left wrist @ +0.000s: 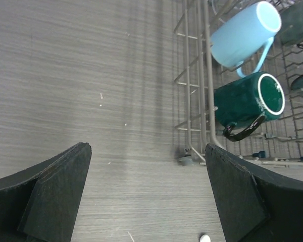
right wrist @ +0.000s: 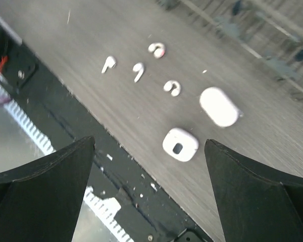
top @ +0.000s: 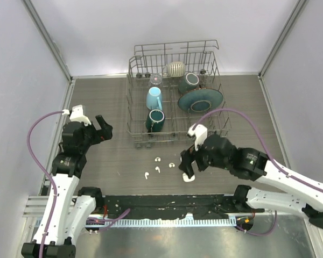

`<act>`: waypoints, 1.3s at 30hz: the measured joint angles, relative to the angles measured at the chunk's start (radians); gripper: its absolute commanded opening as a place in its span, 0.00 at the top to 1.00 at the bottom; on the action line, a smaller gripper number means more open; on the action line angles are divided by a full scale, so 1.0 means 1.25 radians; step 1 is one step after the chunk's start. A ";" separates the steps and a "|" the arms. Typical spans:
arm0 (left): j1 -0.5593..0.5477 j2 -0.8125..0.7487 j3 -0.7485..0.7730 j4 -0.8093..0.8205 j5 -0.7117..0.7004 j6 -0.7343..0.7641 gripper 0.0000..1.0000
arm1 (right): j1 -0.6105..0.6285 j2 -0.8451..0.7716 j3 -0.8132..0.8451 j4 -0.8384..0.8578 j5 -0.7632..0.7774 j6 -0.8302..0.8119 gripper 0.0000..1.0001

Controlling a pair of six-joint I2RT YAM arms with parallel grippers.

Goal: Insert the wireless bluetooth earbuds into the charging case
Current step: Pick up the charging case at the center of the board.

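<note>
Right gripper (right wrist: 149, 141) up front, jaws spread wide and gripping nothing, hanging over the near edge of the bench (top: 107, 161), just right of its middle. Straight beneath it lay the white gear: a squarish rounded case (right wrist: 180, 144) with a dark spot, closest to that edge, and an oval white shell (right wrist: 219, 106) just beyond, apart from it. Lid or second case, I could not tell. To their left sat the earbuds (right wrist: 138, 71), four tiny white pieces loose on the bench, none in any case: two stemmed ones side by side, two curled ones a touch farther in.

The job looked barely begun. My call: the right arm was best placed, and it would want to narrow those jaws, drop squarely over one stemmed piece, pinch across its head and stay clear of the neighbours, which would likely skid at a nudge. Whether the case stood open was not clear, and that wanted settling first.

Left gripper (left wrist: 147, 146), toward the left edge, was likewise spread and empty, well apart from the earbuds. Toward the far edge, the wire rack (top: 133, 91) held a dark green mug (left wrist: 247, 103), a pale blue mug (left wrist: 242, 35), then a clear glass (top: 155, 80), a teal plate (top: 200, 100), a teal cup (top: 190, 81) and a striped pot (top: 176, 69) at the back
</note>
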 measured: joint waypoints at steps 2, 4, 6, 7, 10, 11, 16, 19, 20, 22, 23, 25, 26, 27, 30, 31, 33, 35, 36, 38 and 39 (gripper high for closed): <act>0.000 0.005 0.000 -0.021 -0.013 -0.001 0.00 | 0.110 0.029 0.011 -0.023 0.065 0.011 0.04; 0.000 0.014 0.000 -0.035 -0.017 -0.001 0.00 | 0.184 0.082 0.036 -0.054 0.135 0.038 0.04; 0.000 0.025 0.000 -0.049 -0.020 -0.001 0.00 | 0.249 0.161 0.057 -0.073 0.220 0.101 0.04; 0.000 0.028 0.000 -0.054 -0.021 0.000 0.00 | 0.278 0.201 0.056 -0.077 0.262 0.139 0.04; 0.000 0.029 0.000 -0.065 -0.022 0.000 0.00 | 0.325 0.277 -0.002 -0.074 0.342 0.264 0.04; 0.000 0.028 0.000 -0.067 -0.023 0.000 0.00 | 0.330 0.271 -0.027 -0.080 0.361 0.300 0.04; 0.000 0.028 0.000 -0.070 -0.037 -0.002 0.00 | 0.328 0.114 -0.181 -0.070 0.456 0.503 0.04; 0.000 0.029 0.000 -0.071 -0.042 -0.002 0.00 | 0.328 0.057 -0.251 -0.040 0.484 0.584 0.05; 0.000 0.029 0.000 -0.071 -0.042 -0.005 0.00 | 0.328 0.056 -0.263 -0.032 0.488 0.601 0.05; 0.000 0.029 0.000 -0.071 -0.042 -0.009 0.00 | 0.329 0.063 -0.290 0.002 0.492 0.641 0.08; 0.000 0.029 0.000 -0.071 -0.043 -0.012 0.00 | 0.329 0.066 -0.302 0.017 0.492 0.657 0.09; 0.000 0.029 0.000 -0.071 -0.045 -0.022 0.00 | 0.329 0.068 -0.324 0.045 0.493 0.687 0.12; 0.000 0.028 0.000 -0.071 -0.047 -0.025 0.00 | 0.329 0.066 -0.340 0.064 0.493 0.701 0.14; 0.000 0.028 -0.001 -0.071 -0.048 -0.028 0.00 | 0.328 0.065 -0.349 0.076 0.493 0.708 0.17; 0.000 0.021 -0.003 -0.071 -0.051 -0.039 0.00 | 0.316 0.061 -0.386 0.116 0.491 0.732 0.20; 0.000 0.017 -0.004 -0.070 -0.052 -0.043 0.00 | 0.309 0.061 -0.394 0.124 0.488 0.738 0.20; 0.000 0.005 -0.011 -0.070 -0.056 -0.051 0.00 | 0.297 0.064 -0.407 0.146 0.482 0.741 0.23; 0.000 -0.006 -0.020 -0.069 -0.061 -0.062 0.00 | 0.286 0.077 -0.410 0.162 0.477 0.743 0.23; 0.000 -0.014 -0.026 -0.069 -0.064 -0.068 0.00 | 0.283 0.089 -0.410 0.172 0.474 0.743 0.25; 0.000 -0.027 -0.039 -0.067 -0.074 -0.078 0.00 | 0.283 0.114 -0.410 0.193 0.466 0.743 0.25; 0.000 -0.034 -0.046 -0.066 -0.081 -0.087 0.00 | 0.282 0.130 -0.409 0.201 0.463 0.743 0.26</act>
